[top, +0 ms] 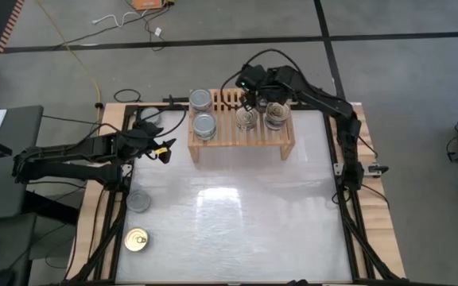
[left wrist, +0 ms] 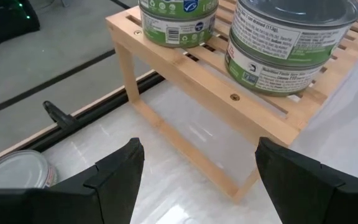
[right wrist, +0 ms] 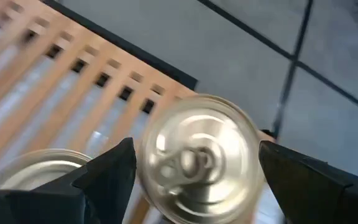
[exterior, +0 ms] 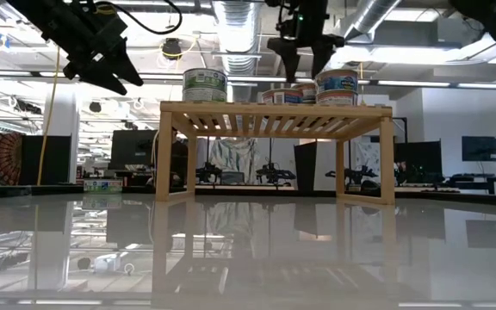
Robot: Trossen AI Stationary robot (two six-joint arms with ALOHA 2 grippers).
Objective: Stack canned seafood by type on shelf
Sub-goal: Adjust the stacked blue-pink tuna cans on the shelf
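Note:
The light-wood shelf [top: 241, 131] stands at the table's far middle. On its left end are two stacks of silver-topped, green-labelled tins [top: 203, 111] [left wrist: 278, 43]. On its right part stand gold-topped tins [top: 247, 119] [top: 277, 115]. My right gripper [exterior: 304, 73] hangs open just above the shelf, fingers pointing down. In its wrist view a gold pull-ring tin [right wrist: 197, 158] lies between the spread fingers, with a gap on each side. My left gripper [top: 164, 149] [left wrist: 197, 180] hovers open left of the shelf, above the table, with nothing between its fingers.
Loose tins lie on the table's left side: a silver one [top: 138, 200], a gold pull-ring one [top: 137, 240] near the front corner, and one [top: 149, 117] by the far left frame. The table's middle and right show glossy bare surface [top: 277, 214].

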